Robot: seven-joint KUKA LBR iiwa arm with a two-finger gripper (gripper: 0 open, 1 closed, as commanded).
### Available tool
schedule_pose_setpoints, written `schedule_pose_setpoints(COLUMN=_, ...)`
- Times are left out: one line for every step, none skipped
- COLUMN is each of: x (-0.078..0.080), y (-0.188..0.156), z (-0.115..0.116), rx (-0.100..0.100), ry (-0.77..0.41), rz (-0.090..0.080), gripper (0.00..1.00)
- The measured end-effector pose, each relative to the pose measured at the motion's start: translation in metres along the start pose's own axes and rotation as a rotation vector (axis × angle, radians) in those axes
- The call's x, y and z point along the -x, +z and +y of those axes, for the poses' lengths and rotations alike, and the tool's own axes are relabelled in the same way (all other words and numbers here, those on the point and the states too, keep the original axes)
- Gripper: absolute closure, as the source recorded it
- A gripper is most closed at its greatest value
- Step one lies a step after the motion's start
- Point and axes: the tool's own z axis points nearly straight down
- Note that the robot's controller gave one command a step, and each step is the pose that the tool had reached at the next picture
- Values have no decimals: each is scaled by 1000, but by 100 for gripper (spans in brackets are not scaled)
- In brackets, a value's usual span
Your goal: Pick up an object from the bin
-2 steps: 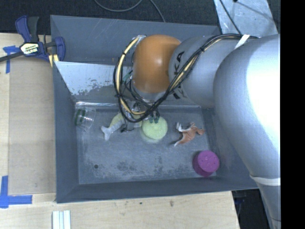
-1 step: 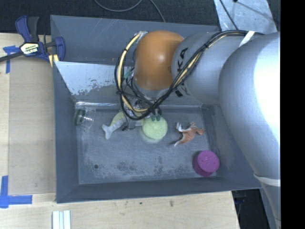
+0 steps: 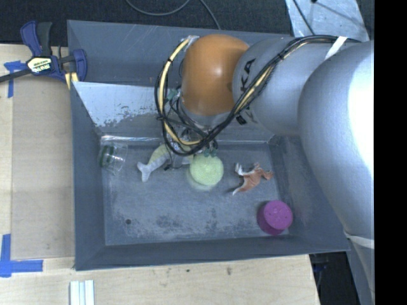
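My gripper [image 3: 194,147] hangs low at the back middle of the bin, mostly hidden beneath the arm's orange cover and cables. Its dark tip sits just above a pale green ball [image 3: 206,171] and to the right of a small grey fish-shaped toy [image 3: 152,163] with a yellowish back. The ball lies directly in front of the tip, touching or nearly touching it. Nothing shows held in the gripper.
A clear plastic cup [image 3: 112,156] lies on its side at the left. An orange and white toy animal [image 3: 252,178] lies right of the ball, and a magenta cylinder [image 3: 275,216] stands near the front right corner. The arm covers the bin's right side.
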Motion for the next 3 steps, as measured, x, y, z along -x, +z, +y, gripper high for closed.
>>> schedule_pose_setpoints(x=1, y=-13, z=0, rx=0, ry=0, rz=-3, gripper=100)
schedule_pose_setpoints(x=2, y=-22, z=0, rx=0, ry=0, rz=-6, gripper=100)
schedule_pose_setpoints(x=1, y=-28, z=0, rx=0, ry=0, rz=-3, gripper=100)
